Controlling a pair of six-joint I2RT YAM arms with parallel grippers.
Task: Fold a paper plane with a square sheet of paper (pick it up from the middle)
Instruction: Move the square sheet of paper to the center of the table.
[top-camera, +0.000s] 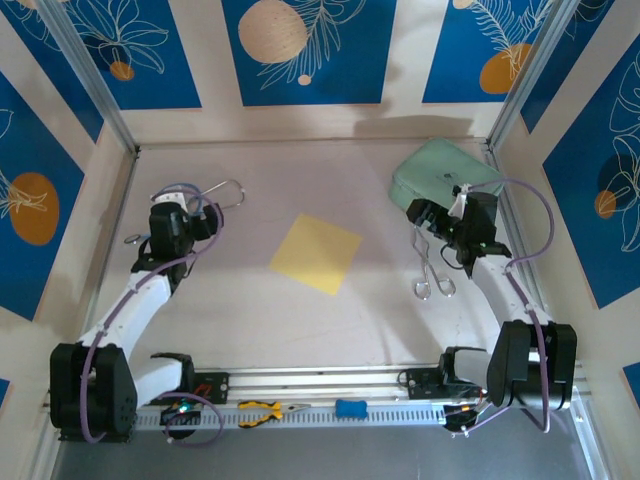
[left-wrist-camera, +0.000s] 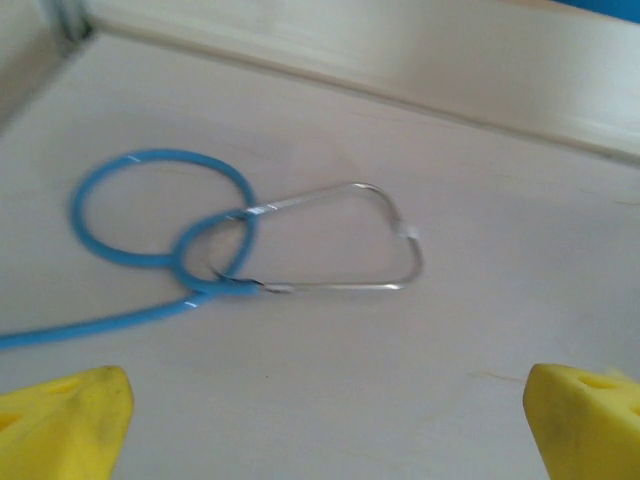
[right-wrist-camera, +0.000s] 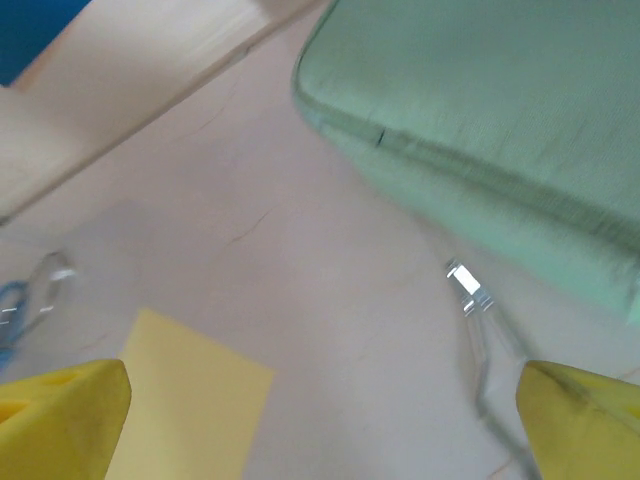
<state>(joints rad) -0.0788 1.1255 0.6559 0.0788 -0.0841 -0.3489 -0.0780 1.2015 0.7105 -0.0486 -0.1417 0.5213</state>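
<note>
Since the square sheet of paper (top-camera: 316, 252) lies flat and uncreased near the middle of the desk (top-camera: 250, 320), one corner toward 12 o'clock, the folding is judged not yet begun. No crease, no lifted edge, no paper plane.

Left tool (top-camera: 205, 212): at about 9 o'clock from the sheet, well apart from it. Its wrist view has the yellow fingers (left-wrist-camera: 60, 425) spread wide with bare desk between them. Nothing pinched. A blue-tubed stethoscope (left-wrist-camera: 250, 240) lies ahead of it, toward 12 o'clock.

Right tool (top-camera: 428, 215): at about 2 o'clock from the sheet, near the mint-green case (top-camera: 440, 170). Fingers (right-wrist-camera: 585, 420) spread wide, holding nothing. Its wrist view takes in a corner of the sheet (right-wrist-camera: 190, 400) at roughly 7 o'clock and the case (right-wrist-camera: 480, 120) at 1 o'clock. Metal tongs (top-camera: 432, 265) lie just beside this arm.

Yellow-handled pliers (top-camera: 262, 411) rest on the rail at 6 o'clock.

Judgement: whole task left. Pick-up of the sheet comes first, then every fold. Thin paper lying flush on the desk will likely be hard to get a finger under.
</note>
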